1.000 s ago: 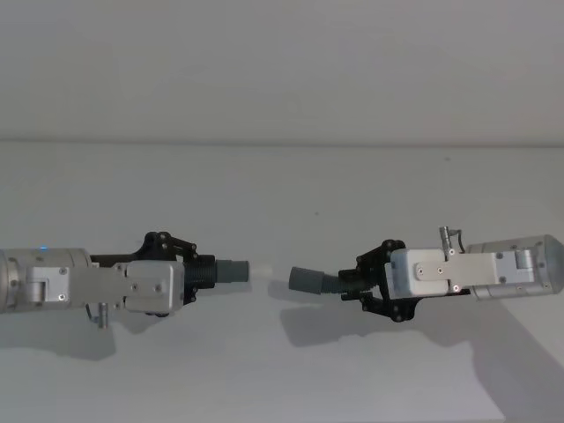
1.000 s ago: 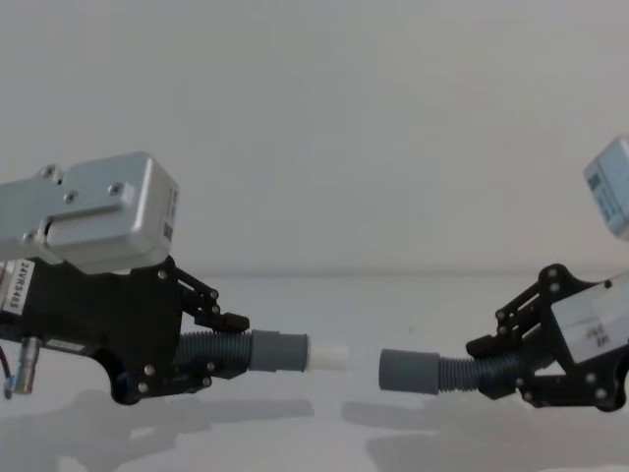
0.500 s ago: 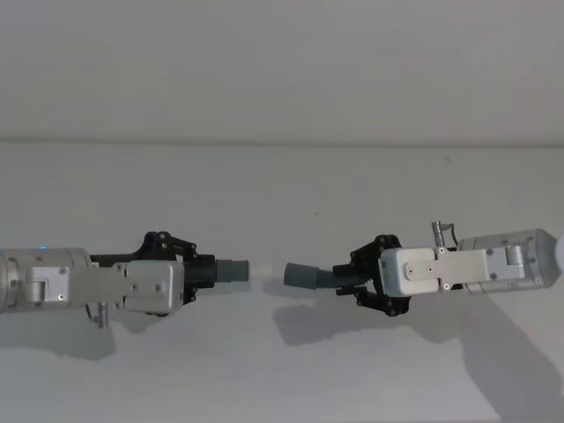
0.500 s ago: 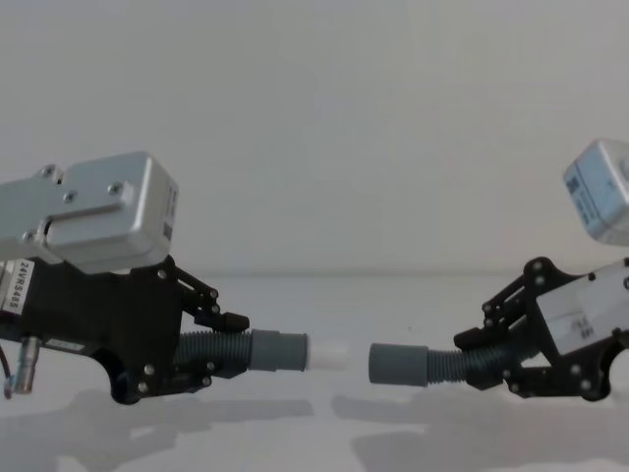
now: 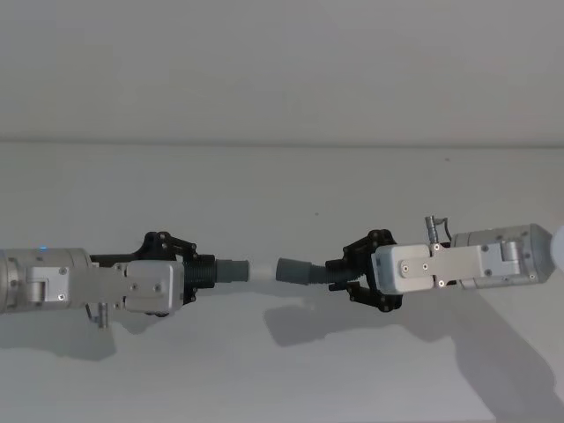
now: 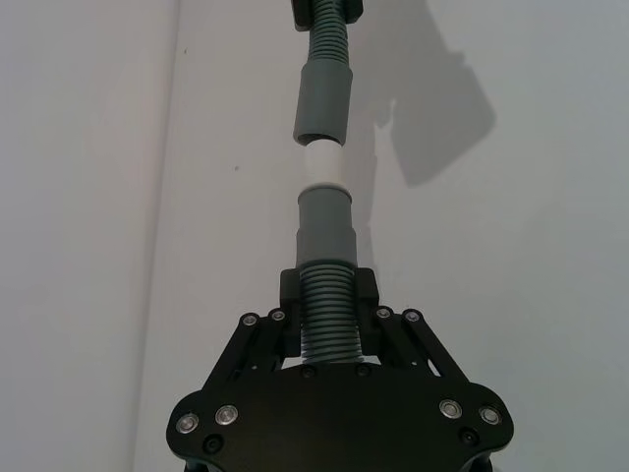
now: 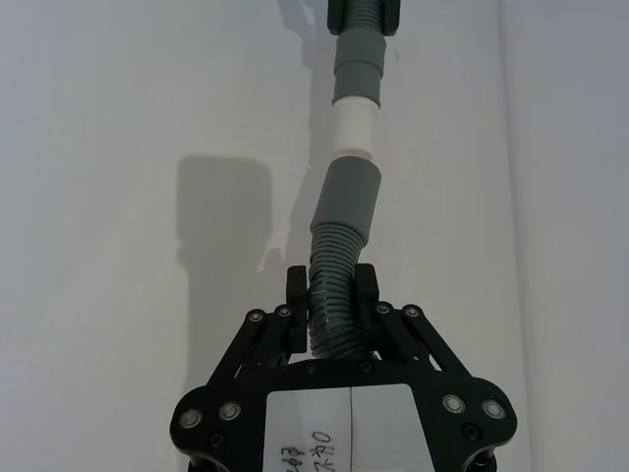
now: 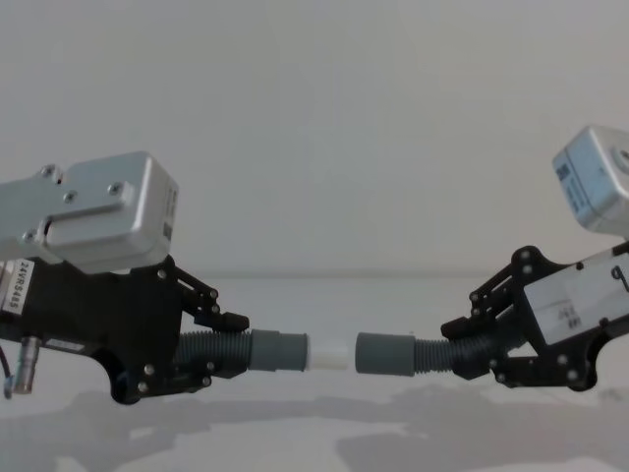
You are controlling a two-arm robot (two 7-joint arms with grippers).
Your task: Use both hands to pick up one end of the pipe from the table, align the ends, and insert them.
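My left gripper (image 5: 199, 273) is shut on the ribbed hose of one pipe piece just above the table (image 5: 282, 379). That piece's grey cuff (image 5: 231, 271) and white spigot tip (image 8: 331, 354) point right. My right gripper (image 5: 340, 275) is shut on the ribbed hose of the other pipe piece, and its grey cuff (image 5: 293, 271) points left. The two ends face each other almost in line. The white tip (image 6: 322, 165) sits right at the mouth of the opposite cuff (image 6: 322, 103); I cannot tell if it has entered. The right piece (image 7: 339, 265) bends slightly towards the tip (image 7: 354, 128).
The plain white table stretches all around the arms, and a pale wall (image 5: 282, 70) rises behind its far edge. Shadows of both arms lie on the surface below them.
My right gripper has moved left with its pipe piece, closing the gap until its cuff reaches the white tip. The left arm has stayed still.
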